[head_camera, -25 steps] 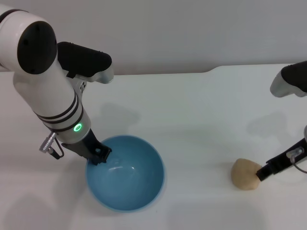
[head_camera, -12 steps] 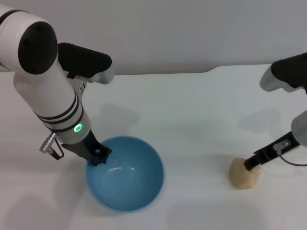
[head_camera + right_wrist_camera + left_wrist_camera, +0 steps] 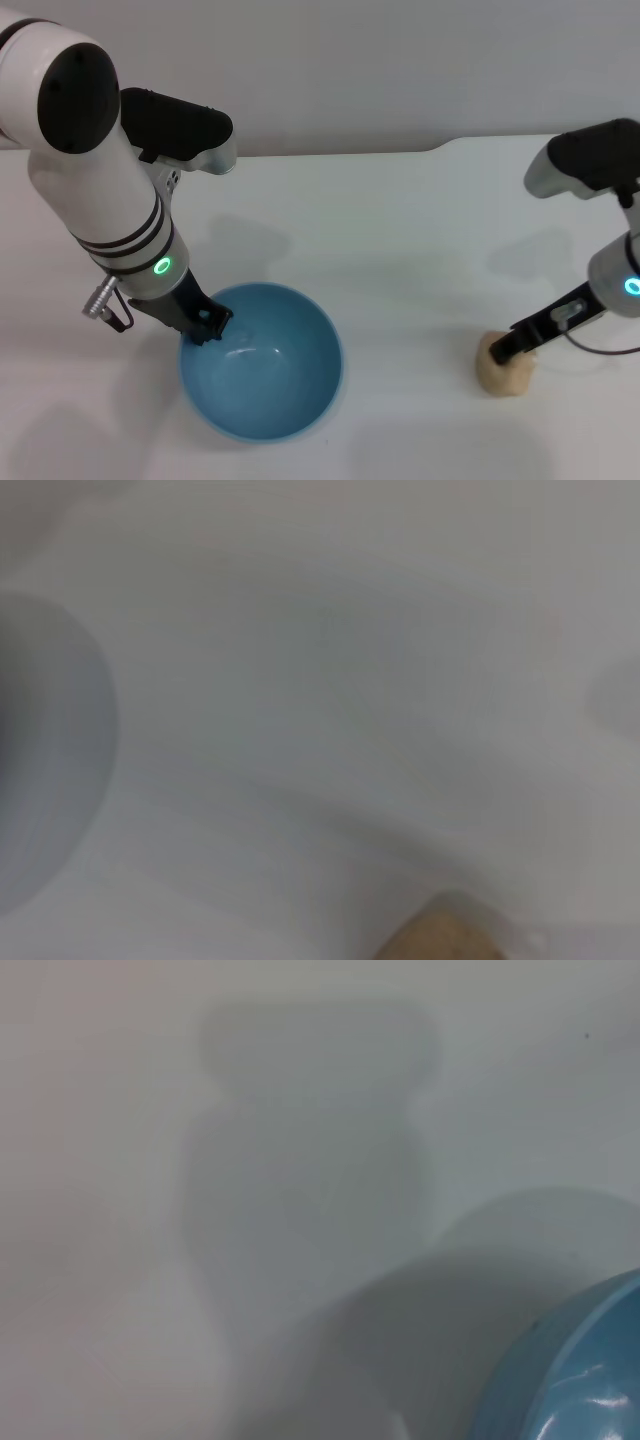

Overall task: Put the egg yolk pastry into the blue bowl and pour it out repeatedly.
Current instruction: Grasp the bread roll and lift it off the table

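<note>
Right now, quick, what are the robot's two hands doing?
Left gripper: at the blue bowl's rim on the robot's left side; open or shut cannot be told.
Right gripper: on top of the egg yolk pastry; grip cannot be told.
</note>
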Controlling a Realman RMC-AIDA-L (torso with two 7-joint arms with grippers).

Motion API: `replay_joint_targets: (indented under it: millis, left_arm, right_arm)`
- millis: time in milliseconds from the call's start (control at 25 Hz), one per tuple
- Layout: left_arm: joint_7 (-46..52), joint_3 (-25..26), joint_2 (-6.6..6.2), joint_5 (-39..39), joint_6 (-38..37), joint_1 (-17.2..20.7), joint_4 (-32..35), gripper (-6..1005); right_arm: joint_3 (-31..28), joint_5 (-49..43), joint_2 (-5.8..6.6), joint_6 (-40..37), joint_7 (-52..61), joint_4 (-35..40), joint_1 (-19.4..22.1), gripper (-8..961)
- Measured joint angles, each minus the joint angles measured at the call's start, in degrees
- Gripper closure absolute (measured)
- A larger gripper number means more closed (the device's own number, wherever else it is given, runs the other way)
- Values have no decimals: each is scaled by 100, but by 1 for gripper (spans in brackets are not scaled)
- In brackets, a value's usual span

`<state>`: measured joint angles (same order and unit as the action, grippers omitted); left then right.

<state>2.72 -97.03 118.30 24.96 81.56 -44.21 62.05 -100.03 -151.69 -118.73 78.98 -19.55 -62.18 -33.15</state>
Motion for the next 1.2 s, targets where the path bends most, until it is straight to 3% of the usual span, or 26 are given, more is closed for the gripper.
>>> replay_joint_targets:
  millis: [440,880,1200]
  left_arm:
    - [0,0,-10,0,43,-10,0,984]
    - [0,0,-15,0,44,-8,0,984]
    - [0,0,-10,0,61,-11,-9,983]
  right_arm:
    - [125,276,0,-225,-73,157,15,412]
    - [229,276,-4,-201,-295,1,65,568]
    - [249,278,6,-75,-285,-1005,270,641]
